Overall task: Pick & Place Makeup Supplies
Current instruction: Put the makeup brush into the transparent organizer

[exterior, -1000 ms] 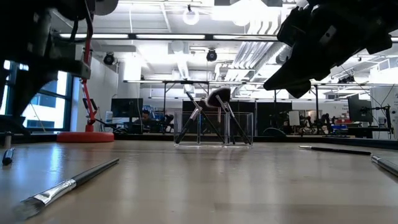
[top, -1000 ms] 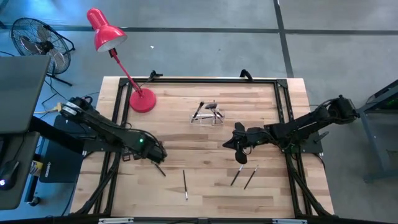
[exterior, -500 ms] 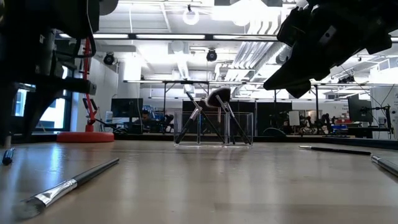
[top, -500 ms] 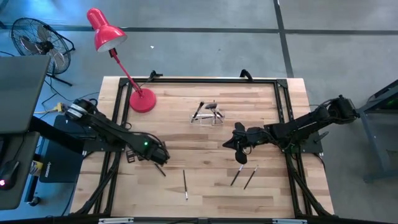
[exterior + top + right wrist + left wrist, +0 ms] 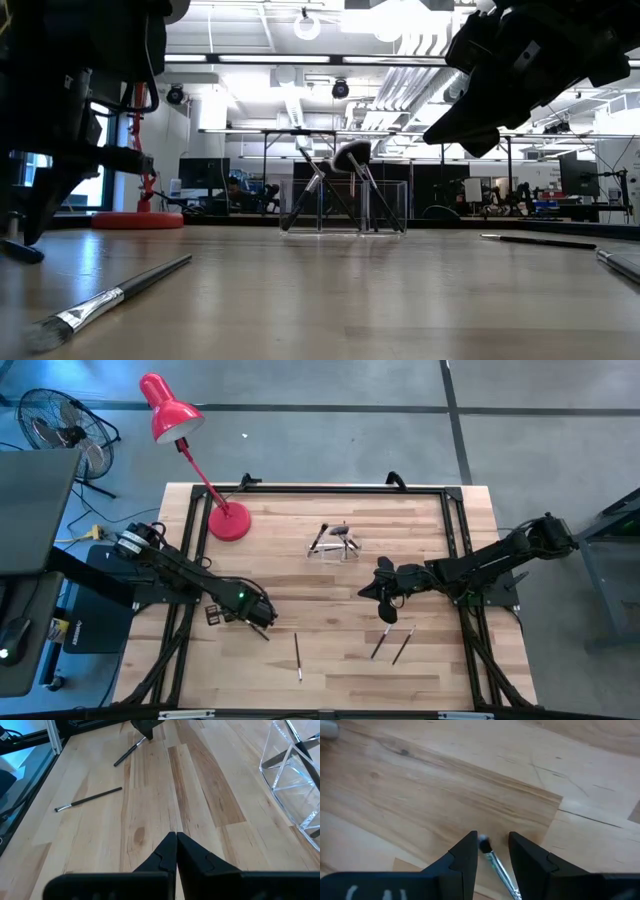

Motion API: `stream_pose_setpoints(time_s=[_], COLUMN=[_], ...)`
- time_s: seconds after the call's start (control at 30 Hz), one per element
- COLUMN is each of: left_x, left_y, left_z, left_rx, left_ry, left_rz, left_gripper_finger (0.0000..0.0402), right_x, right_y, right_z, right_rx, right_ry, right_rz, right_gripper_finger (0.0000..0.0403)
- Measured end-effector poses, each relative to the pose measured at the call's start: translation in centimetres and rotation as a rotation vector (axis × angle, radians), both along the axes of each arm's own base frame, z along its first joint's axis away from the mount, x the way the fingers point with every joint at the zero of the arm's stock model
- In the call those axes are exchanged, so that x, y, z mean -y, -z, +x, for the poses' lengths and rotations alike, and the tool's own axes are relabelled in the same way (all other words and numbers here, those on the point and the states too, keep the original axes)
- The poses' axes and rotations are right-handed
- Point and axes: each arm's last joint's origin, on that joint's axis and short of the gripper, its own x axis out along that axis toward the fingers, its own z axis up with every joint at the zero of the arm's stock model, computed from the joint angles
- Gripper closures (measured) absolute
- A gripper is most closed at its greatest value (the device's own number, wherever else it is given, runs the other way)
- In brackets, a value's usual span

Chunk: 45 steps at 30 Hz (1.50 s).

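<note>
A thin makeup brush (image 5: 498, 869) with a silvery ferrule and a dark tip lies flat on the wooden table. My left gripper (image 5: 492, 839) points down over it, open, one finger on each side of its tip end without touching; in the high view this gripper (image 5: 260, 620) is at the near left. More brushes lie flat: one (image 5: 298, 657) near the front, two (image 5: 380, 643) (image 5: 403, 645) to the right. My right gripper (image 5: 385, 598) hangs shut above the table's middle right, holding nothing (image 5: 176, 842).
A small clear holder (image 5: 335, 544) with several brushes leaning in it stands at the table's far middle. A red desk lamp (image 5: 228, 520) stands at the far left. The low view shows one brush (image 5: 112, 294) close to the near edge. Bare wood lies between the two arms.
My left gripper has come down toward the table and a little toward the near right, onto the tip end of the brush lying there. Its fingers have stayed open. The brush under this gripper has shifted a little; the others have not moved.
</note>
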Motion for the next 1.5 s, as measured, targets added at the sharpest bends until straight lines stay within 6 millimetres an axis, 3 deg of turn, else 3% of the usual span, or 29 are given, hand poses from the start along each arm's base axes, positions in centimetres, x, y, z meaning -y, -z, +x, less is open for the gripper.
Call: stream_pose_setpoints(time_s=[0.9, 1.2, 1.3, 1.5], left_x=[0.02, 0.02, 0.00, -0.03], left_y=[-0.01, 0.00, -0.04, -0.04], left_z=[0.16, 0.26, 0.39, 0.51], left_rx=[0.021, 0.032, 0.047, 0.056], left_ry=[0.036, 0.072, 0.176, 0.284], left_rz=[0.004, 0.009, 0.020, 0.032], left_gripper_finger=[0.0292, 0.0368, 0.0393, 0.0396], right_x=[0.00, 0.00, 0.00, 0.07], right_y=[-0.03, -0.03, -0.03, -0.03], right_z=[0.02, 0.02, 0.02, 0.02], right_rx=[0.004, 0.004, 0.004, 0.006], right_ry=[0.000, 0.000, 0.000, 0.021], right_rz=[0.000, 0.000, 0.000, -0.011], right_gripper_finger=[0.0401, 0.0401, 0.0401, 0.0397])
